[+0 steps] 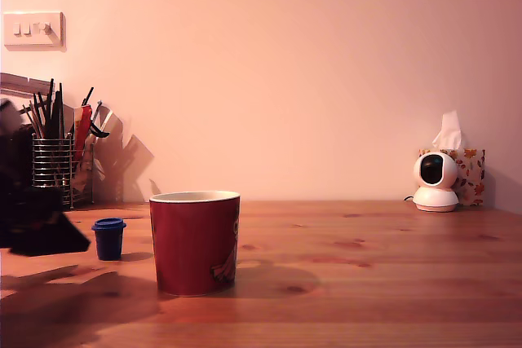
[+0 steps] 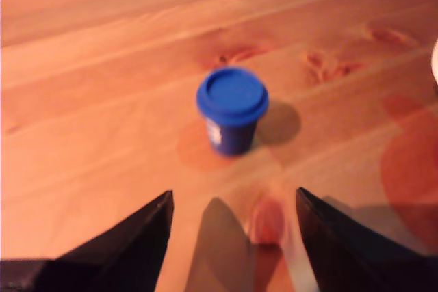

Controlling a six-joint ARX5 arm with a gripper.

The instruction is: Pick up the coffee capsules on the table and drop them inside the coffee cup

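Table took up most of the scene, reddish wood with knots. One red coffee cup stood on it toward the exterior view's left, open side up, so I guess ready to catch whatever got dropped in. Only one coffee capsule that I could see, the blue one, upright just beside the cup on the exterior view's left. The gripper had its jaws partly open with nothing in them, pointed at the capsule but well short of it, probably lining up a grab
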